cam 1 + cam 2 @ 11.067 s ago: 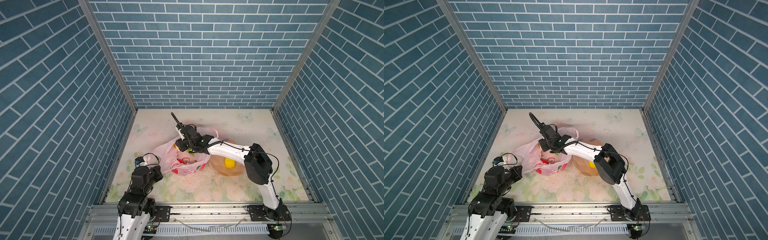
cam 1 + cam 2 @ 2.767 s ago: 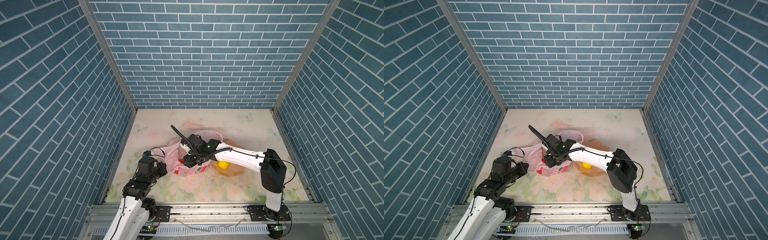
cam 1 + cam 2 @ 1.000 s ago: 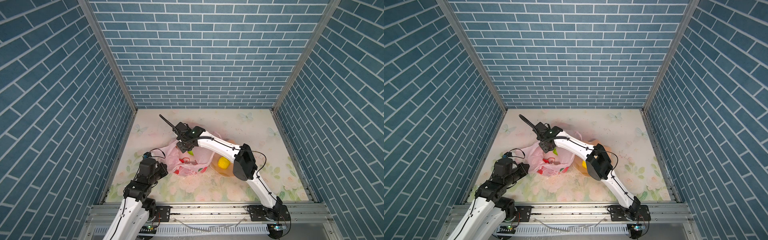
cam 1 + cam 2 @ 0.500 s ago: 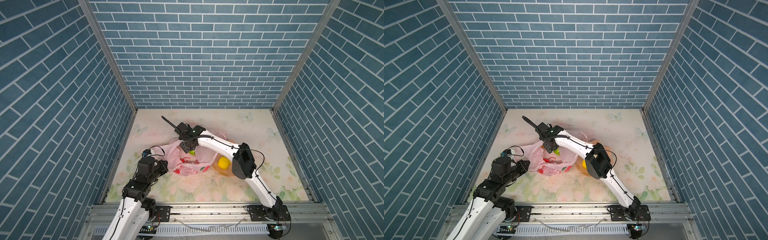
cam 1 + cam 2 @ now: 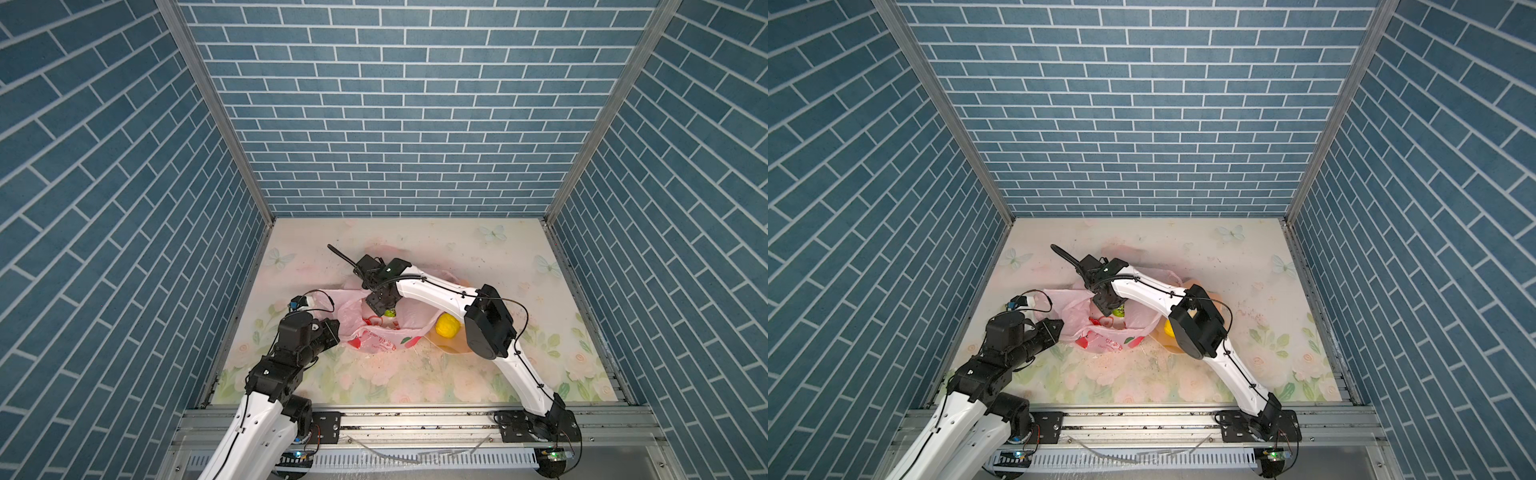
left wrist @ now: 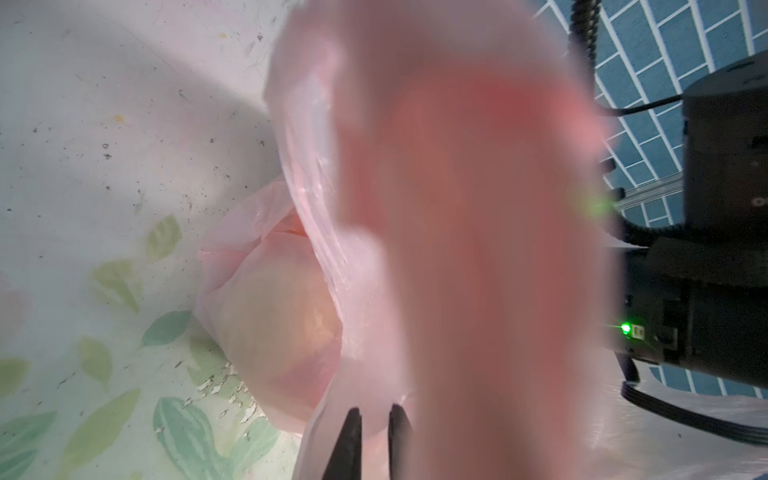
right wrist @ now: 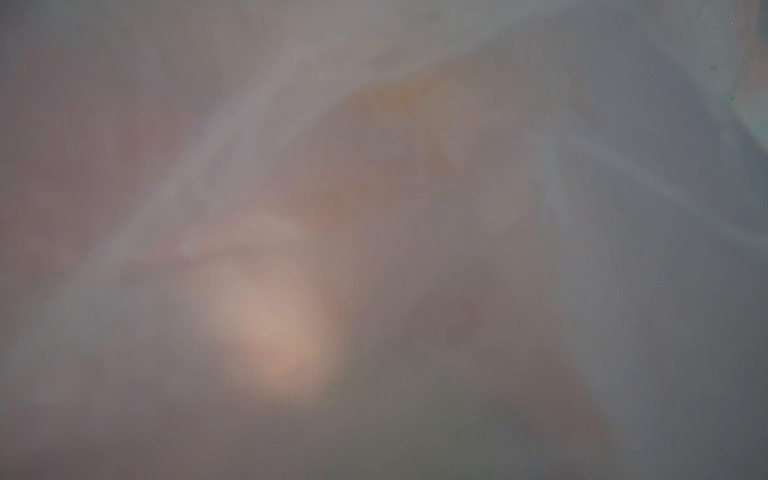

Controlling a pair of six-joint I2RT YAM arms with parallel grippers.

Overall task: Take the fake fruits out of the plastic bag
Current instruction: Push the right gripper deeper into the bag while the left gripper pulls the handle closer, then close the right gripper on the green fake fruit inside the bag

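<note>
1 crinkly translucent plastic bag [image 5: 353, 311], left end effector [image 6: 375, 428] pinching it, right end effector [image 5: 387, 309] spread unclear

Left gripper [image 5: 336, 332] extends low, fingers [image 6: 353, 440] nearly together, pinching the plastic bag [image 5: 374, 338] between them. Right arm arches over, wrist bent, right gripper [image 5: 385, 308] pointing down; its jaw gap is probably hidden

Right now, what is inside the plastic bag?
A green fruit shows in the plastic bag's open mouth, with the right gripper in the mouth just above it. Anything deeper is covered by the gripper and crumpled pink film; the right wrist view is only blur.
</note>
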